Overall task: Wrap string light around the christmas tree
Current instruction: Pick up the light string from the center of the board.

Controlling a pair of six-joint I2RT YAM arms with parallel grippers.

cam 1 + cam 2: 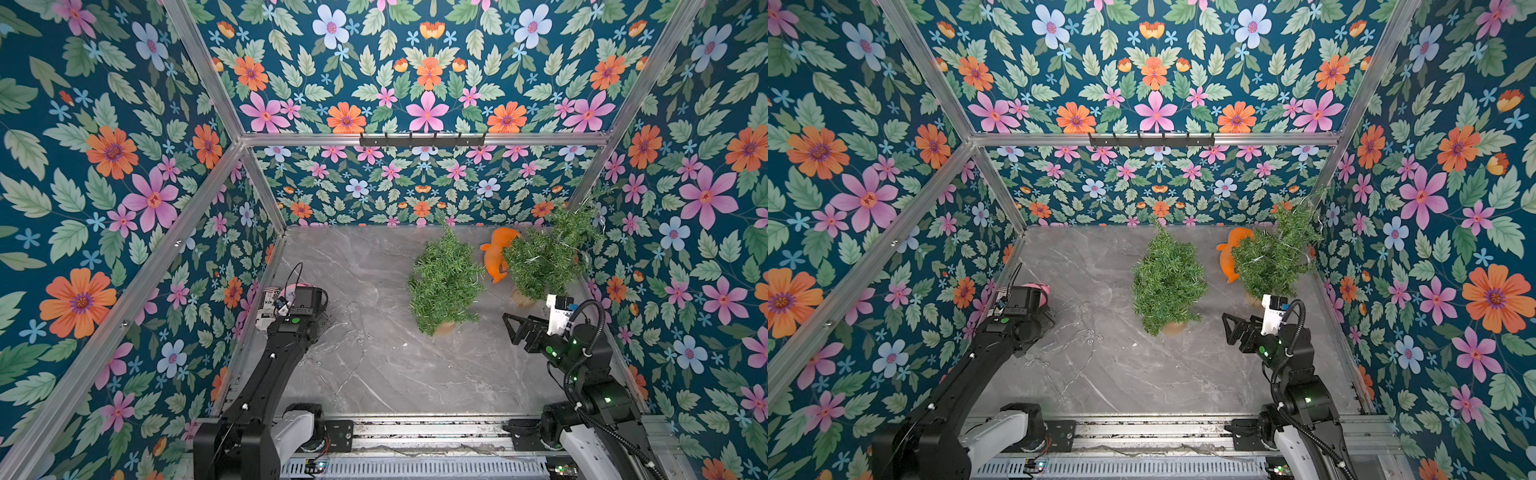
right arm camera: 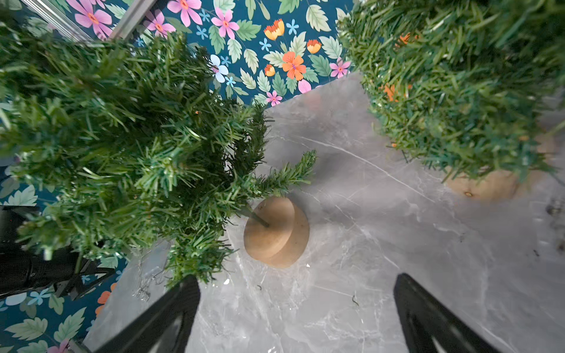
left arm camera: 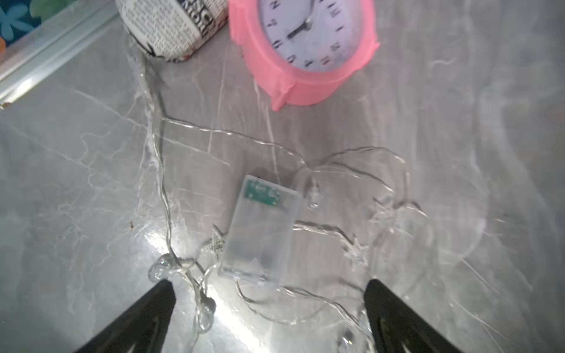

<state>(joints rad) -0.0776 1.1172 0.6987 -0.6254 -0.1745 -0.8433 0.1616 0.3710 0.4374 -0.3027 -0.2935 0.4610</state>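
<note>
Left claw [image 3: 269, 282] open, empty over string light [image 3: 165, 195]: better to pinch wire beside battery box [image 3: 263, 229], not the box; right claw [image 2: 296, 279] open too, could steady christmas tree [image 1: 444, 282].

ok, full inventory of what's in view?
middle tree: 1, green, wooden base, mid-table toward the back
right tree: 1, green, wooden base, by the right wall, some pale wire on it
toy: 1, orange, between the trees
clock: 1, pink, near the left wall
can: 1, black-and-white print, beside the clock
string light: 1, clear, loose on the table
battery box: 1, clear, among the string's loops
hook rack: 1, black, back wall
table: 1, grey marble
left gripper: 1, black, open over the battery box
right gripper: 1, black, open, empty, facing the trees
</note>
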